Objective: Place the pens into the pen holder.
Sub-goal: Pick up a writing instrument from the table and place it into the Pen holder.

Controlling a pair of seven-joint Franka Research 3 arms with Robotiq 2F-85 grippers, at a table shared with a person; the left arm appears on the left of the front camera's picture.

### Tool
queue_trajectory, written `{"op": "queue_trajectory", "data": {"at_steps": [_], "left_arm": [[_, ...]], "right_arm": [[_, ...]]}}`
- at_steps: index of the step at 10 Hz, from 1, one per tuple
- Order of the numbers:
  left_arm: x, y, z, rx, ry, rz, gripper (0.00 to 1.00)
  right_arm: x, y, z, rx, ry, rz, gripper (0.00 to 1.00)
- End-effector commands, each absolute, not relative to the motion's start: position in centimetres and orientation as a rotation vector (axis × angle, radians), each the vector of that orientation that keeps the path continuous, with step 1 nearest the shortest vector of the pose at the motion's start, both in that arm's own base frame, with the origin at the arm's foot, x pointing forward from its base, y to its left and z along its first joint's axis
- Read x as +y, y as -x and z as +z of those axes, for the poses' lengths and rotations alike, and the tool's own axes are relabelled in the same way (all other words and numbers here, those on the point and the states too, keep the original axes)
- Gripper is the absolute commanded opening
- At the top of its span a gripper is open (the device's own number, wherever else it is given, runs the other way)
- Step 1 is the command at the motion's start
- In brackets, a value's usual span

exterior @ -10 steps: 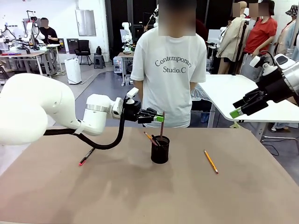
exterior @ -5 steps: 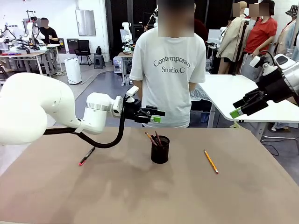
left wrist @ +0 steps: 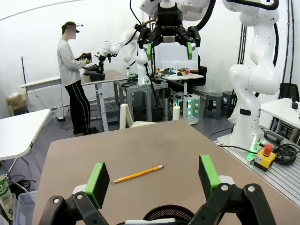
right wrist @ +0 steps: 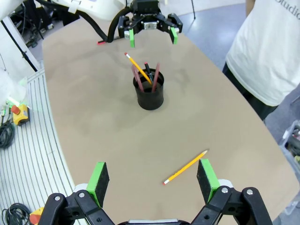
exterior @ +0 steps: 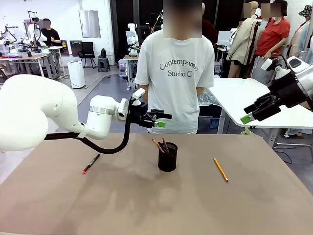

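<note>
Apparently empty, left end effector (exterior: 162, 120) spreads wide above pen holder (exterior: 167, 158).

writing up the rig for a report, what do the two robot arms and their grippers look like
The left arm and right arm have glossy white rounded shells. The left gripper and right gripper are black, each with two fingers carrying bright green pads. A silver ring sits at the left wrist, and a black cable loops beneath it.
</note>
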State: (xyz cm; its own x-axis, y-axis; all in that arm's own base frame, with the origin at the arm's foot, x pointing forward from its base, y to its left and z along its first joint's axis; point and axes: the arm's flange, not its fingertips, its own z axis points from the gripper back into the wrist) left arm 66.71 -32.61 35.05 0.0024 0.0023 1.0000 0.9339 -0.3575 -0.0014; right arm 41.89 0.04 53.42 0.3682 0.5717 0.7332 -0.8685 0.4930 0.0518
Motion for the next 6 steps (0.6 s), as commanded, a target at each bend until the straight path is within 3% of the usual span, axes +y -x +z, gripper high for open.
{"op": "queue_trajectory", "data": {"at_steps": [1,6], "left_arm": [[-32.7,-66.7,34.5,-1.024,1.479,-1.480,1.00],[-31.8,-65.7,35.6,-0.963,1.506,-1.480,1.00]], "right_arm": [[0.2,-41.9,53.4,-0.742,-0.500,0.968,1.00],[0.2,-41.9,53.4,-0.742,-0.500,0.968,1.00]]}}
